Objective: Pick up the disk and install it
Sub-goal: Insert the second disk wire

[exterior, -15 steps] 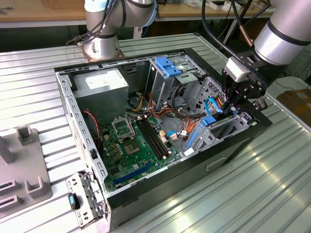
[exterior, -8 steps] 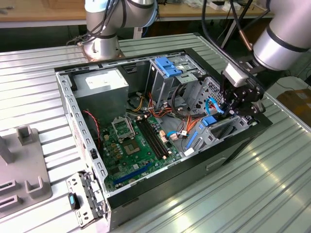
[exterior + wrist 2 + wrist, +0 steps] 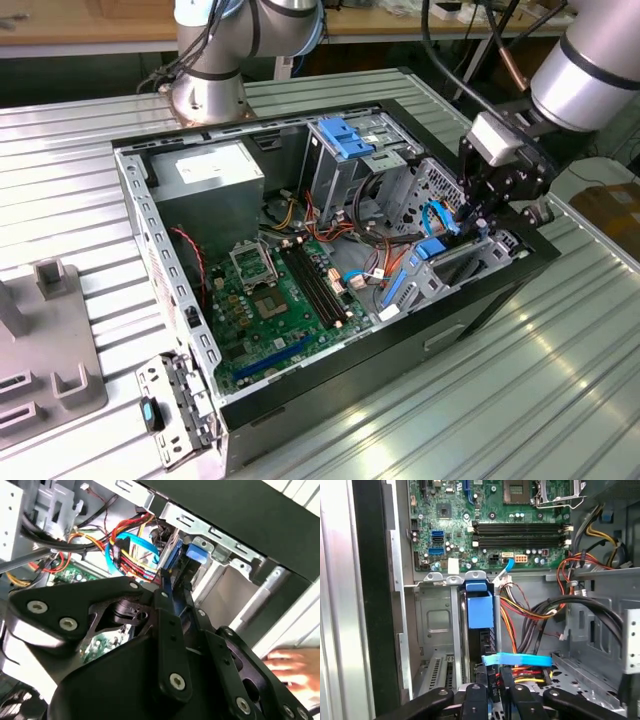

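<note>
Now my gripper jaws pinch disk on edge, long axis running down into drive bay.

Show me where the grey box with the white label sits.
In the exterior view, the grey box sits in the computer case's far corner, toward the exterior view's left, beside the motherboard.

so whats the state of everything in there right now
computer case, open, side panel off
disk, standing on edge in the drive bay
claw, shut on the disk
memory slots, empty
cpu socket, bare, no cooler on it
</note>
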Tool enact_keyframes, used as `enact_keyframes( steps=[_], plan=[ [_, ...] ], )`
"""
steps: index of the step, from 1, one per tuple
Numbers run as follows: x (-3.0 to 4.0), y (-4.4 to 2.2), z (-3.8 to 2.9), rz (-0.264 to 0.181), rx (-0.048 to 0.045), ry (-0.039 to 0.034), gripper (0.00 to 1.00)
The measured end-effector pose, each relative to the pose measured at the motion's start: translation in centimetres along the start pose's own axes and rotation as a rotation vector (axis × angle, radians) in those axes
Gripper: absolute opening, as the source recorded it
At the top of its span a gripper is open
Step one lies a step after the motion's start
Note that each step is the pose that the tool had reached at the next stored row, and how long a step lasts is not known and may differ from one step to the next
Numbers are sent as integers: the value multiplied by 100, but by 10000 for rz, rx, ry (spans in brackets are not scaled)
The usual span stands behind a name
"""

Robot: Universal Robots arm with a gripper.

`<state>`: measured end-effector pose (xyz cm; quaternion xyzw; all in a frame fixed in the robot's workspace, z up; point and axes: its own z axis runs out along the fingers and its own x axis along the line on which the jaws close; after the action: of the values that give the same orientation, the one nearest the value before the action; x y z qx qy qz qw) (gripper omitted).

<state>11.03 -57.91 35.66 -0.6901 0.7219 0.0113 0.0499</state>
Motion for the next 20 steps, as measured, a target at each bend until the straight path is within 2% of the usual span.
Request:
enact_keyframes(
  steps=[2,3,7,11,13,15,17,20],
  plan=[
    [-12,-4,-80,-1,0,1,24],
    [-14,-5,-100,-1,0,1,24],
    [-17,-8,-110,-2,0,7,24],
    [-17,-38,-108,-13,-8,8,24],
    [-14,-77,-100,-331,-35,-8,24],
    [19,-79,-101,-442,-45,-5,24],
    [141,-86,-108,-499,-49,-6,24],
    [163,-102,-68,-873,-82,-27,24]
  ],
)
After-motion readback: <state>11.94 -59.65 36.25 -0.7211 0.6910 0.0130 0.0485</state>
